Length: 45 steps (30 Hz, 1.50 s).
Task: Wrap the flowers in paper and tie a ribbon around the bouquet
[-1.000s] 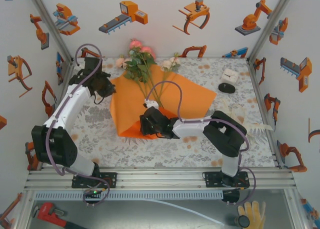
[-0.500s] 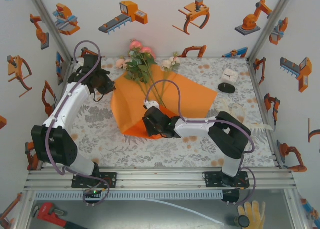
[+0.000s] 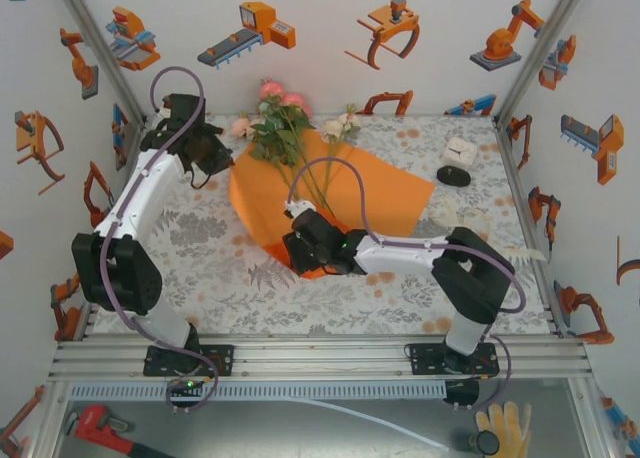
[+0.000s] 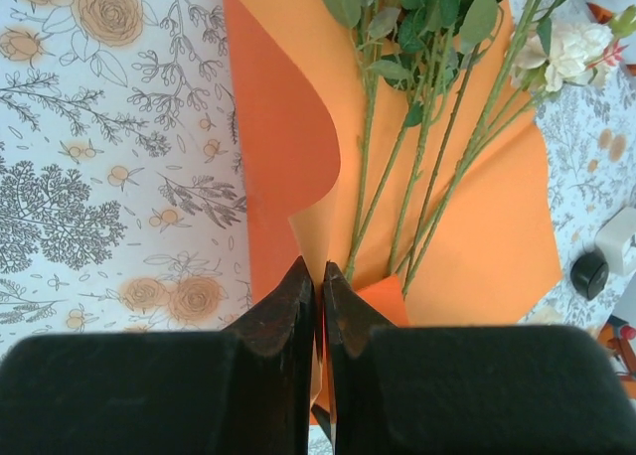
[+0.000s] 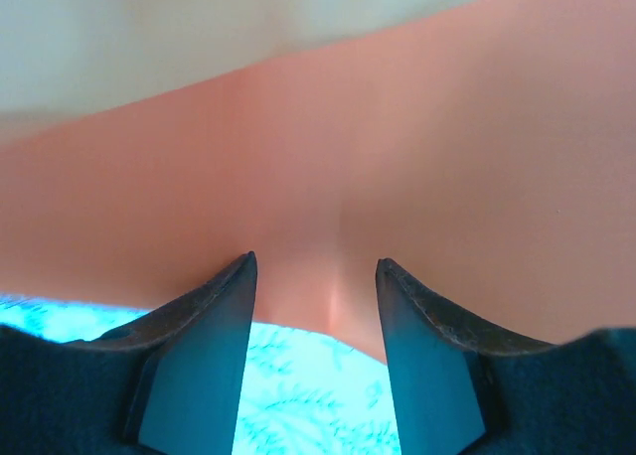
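**A:** Which step is this?
**B:** Wrapping, step 1 of 2. The flowers [image 3: 283,118] lie on the orange paper [image 3: 385,193], with the blooms past its far edge and the stems running toward the near corner. No cone yet.

**A:** Left side?
**B:** The left gripper [image 4: 319,276] is clamped on the paper's left edge. The wrist view shows the sheet pinched between nearly closed jaws. That flap is lifted off the floral cloth [image 3: 200,248] and curls toward the stems.

**A:** Right?
**B:** The right gripper [image 5: 315,266] is low at the near corner with its jaws apart. A fold of paper sits just ahead of the gap. I can't tell if the fingertips touch it, but I'd say it's grasping nothing.

**A:** Ribbon?
**B:** The ribbon [image 3: 465,220] lies loose on the cloth to the right of the paper, well apart from both grippers. Tying hasn't started.

**A:** Next move?
**B:** My read is that the left carries its flap across the stems while the right pins or lifts the near corner so the sheet can't slide. Then the right side folds over the top to close the cone.

**A:** Risks?
**B:** The stems are loose and could roll with the flap. The paper is stiff, so it will likely spring back if let go early.
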Available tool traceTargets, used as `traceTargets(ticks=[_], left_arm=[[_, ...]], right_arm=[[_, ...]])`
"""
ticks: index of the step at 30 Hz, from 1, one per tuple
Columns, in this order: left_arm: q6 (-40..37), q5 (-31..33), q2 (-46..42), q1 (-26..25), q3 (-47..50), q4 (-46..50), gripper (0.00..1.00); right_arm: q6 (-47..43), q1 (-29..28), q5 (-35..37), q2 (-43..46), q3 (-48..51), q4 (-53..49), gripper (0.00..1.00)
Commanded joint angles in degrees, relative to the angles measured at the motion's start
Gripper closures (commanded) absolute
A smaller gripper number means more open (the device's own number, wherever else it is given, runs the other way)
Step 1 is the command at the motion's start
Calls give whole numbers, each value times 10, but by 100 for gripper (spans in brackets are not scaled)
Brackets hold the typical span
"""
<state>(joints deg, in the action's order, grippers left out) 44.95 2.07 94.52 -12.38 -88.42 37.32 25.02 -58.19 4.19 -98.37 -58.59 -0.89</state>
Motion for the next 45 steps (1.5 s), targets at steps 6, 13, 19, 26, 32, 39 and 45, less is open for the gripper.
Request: traceTargets(ticks=[6,13,19,26,32,39,45], left_arm=[[8,-1,7,1,-14,2,85],[10,9,14,3,-30,5,85],[10,10,18,3,-33,9,84],[12,3,24,3,-36,7,85],[11,3,27,4,-42,5,84],[13,6,30,6,-46,6,84],[25,3,28,9,-42,0,83]], right_arm=[[50,-11,-23,138,74,7,49],[3,-83,33,103,77,73,43],[-41,-99,170,15,-2,45,43],[-43,-99,206,-2,-25,21,51],[-44,-98,179,16,-5,47,49],[-31,-96,148,-22,-27,96,50],[-41,-91,195,-49,-42,79,62]])
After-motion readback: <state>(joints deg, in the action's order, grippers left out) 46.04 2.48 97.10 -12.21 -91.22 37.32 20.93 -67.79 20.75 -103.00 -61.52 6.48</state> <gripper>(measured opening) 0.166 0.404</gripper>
